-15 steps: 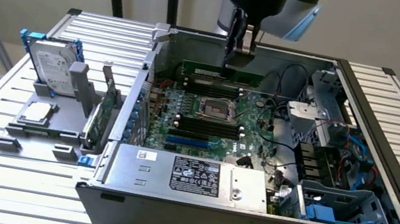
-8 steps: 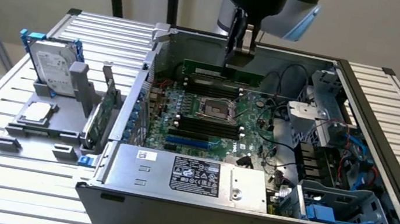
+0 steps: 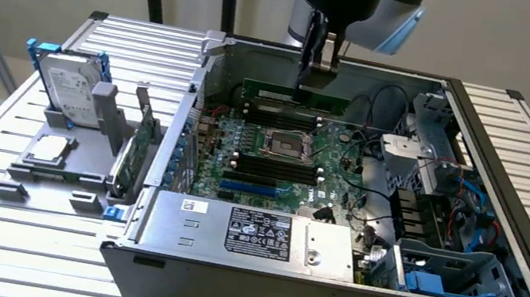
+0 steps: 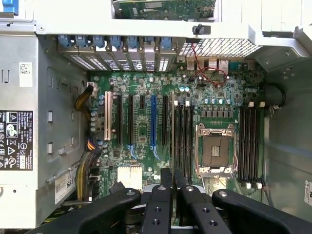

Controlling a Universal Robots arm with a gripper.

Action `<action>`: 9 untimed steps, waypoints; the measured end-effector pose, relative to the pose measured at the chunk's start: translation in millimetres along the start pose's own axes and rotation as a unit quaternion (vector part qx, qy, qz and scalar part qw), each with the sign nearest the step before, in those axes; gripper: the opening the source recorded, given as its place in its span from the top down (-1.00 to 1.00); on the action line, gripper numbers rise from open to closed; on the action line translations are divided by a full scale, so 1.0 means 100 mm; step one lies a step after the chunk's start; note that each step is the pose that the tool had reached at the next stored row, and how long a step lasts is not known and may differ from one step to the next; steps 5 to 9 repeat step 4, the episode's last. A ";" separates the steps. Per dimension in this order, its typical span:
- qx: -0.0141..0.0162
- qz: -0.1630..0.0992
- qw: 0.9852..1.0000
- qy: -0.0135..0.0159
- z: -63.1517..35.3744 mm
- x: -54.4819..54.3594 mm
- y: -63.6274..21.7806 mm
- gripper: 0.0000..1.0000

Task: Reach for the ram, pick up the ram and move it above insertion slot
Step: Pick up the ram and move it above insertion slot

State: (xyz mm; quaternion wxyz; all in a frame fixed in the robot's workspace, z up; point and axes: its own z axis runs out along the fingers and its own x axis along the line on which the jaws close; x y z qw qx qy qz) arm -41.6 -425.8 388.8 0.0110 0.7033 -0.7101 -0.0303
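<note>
My gripper (image 3: 315,78) hangs inside the open computer case (image 3: 503,229), over the middle of the motherboard (image 3: 274,158). It is shut on the ram (image 3: 288,94), a long thin green stick held level on its long edge, just above the board. From the wrist view the ram (image 4: 173,146) shows edge-on as a thin line running out from between the black fingers (image 4: 158,204). That line lies along the black memory slots (image 4: 183,139) beside the processor socket (image 4: 215,151). More memory slots (image 4: 249,141) sit on the socket's other side.
A hard drive in a blue frame (image 3: 72,82) and a green expansion card (image 3: 147,140) stand in a grey holder on the slatted table, at the exterior view's left. The power supply (image 3: 248,232) fills the case's near end. Cables and a drive cage (image 3: 443,212) crowd the right side.
</note>
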 end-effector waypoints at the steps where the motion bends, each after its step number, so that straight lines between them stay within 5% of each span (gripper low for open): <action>1: 0.000 0.000 1.000 0.000 0.000 0.00 0.000 0.73; 9: 0.000 0.000 1.000 0.000 0.000 0.00 0.000 0.73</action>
